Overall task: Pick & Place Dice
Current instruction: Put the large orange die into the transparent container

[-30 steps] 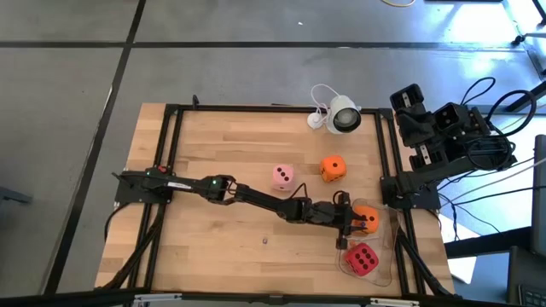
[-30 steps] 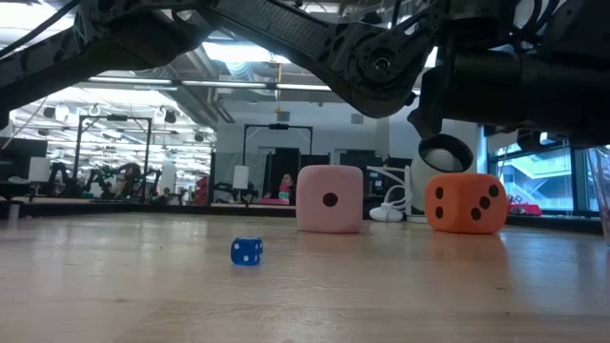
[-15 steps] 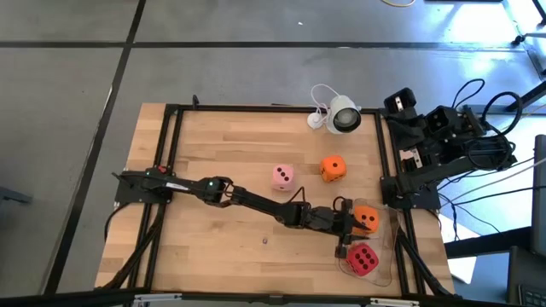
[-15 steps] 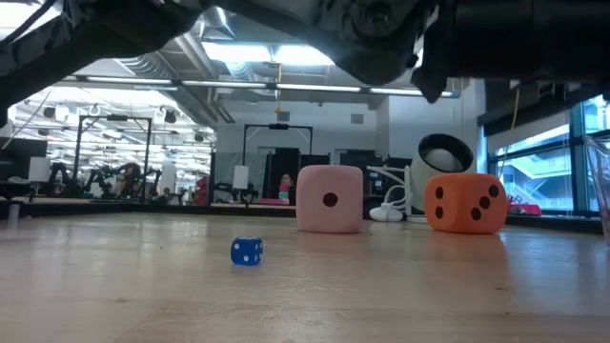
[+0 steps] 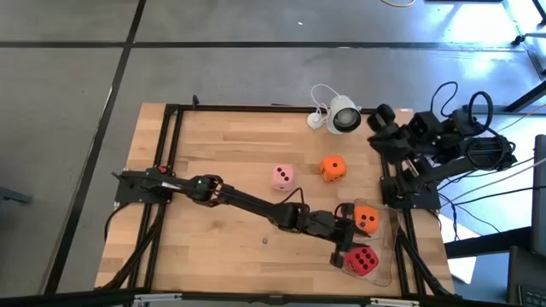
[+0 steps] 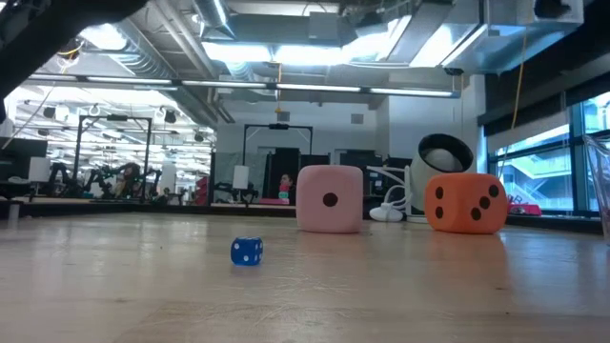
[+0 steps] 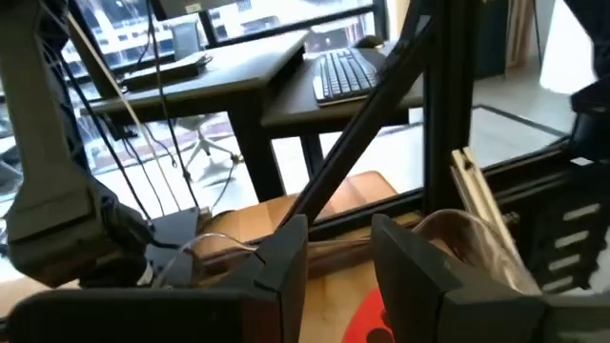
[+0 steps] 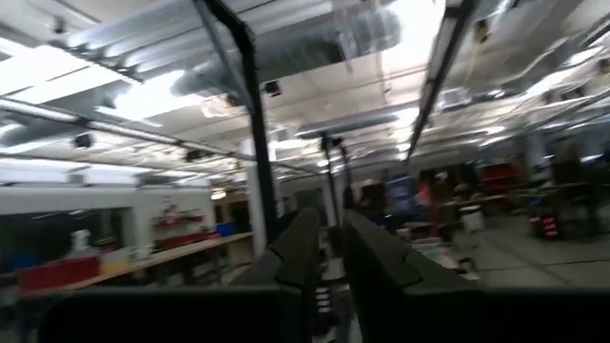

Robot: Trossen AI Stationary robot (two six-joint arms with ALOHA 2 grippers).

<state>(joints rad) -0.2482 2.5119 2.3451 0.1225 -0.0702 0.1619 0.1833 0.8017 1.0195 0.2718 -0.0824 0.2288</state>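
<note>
While the left arm (image 5: 256,203) lies stretched across the wooden table (image 5: 222,145) from the 9 o'clock edge toward 5 o'clock, its left gripper (image 5: 348,253) hangs at the red die (image 5: 363,261), which sits inside a clear tub (image 5: 393,256) at 5 o'clock on the tabletop. In the left wrist view, the gripper's two dark fingers (image 7: 286,262) stand apart, with a patch of red showing low between them; whether either finger touches the die cannot be made out. One orange die (image 5: 366,219) rests just beside the red one, on its 12 o'clock side, at the tub's edge near the table's 4 o'clock rim. The pink die (image 5: 283,176) and the second orange die (image 5: 333,168) stand side by side but apart, a little toward 1 o'clock from the table's middle, both flat on the wood. A white round lamp (image 5: 345,117) sits at 1 o'clock by the far rim. A small blue die (image 6: 246,251) lies alone on the boards, nearer the low camera than the pink die. The right arm (image 5: 426,141) waits off the table's 2 o'clock side; its right gripper (image 8: 334,243) is raised toward the ceiling lights, fingers only narrowly apart and holding nothing.
</note>
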